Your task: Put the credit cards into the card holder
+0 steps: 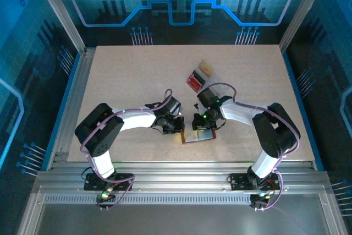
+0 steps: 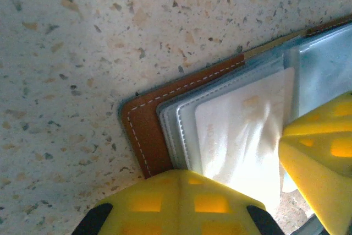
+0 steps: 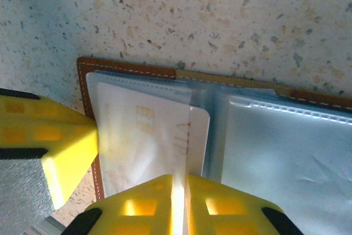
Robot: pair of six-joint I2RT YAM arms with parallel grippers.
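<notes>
The brown card holder lies open at the table's middle front, its clear sleeves up. In the left wrist view its stitched corner shows, with a credit card, pale in the glare, inside a sleeve. My left gripper is shut, its yellow tips pressing on the holder's left half. In the right wrist view the same card sits mostly in the left sleeve of the holder, one end sticking out toward the fold. My right gripper is open just a little at the card's near edge.
A clear plastic tray stands behind the holder, with a red card and a tan card in it. Both grippers, left and right, crowd the holder. Speckled tabletop stretches to the left and back.
</notes>
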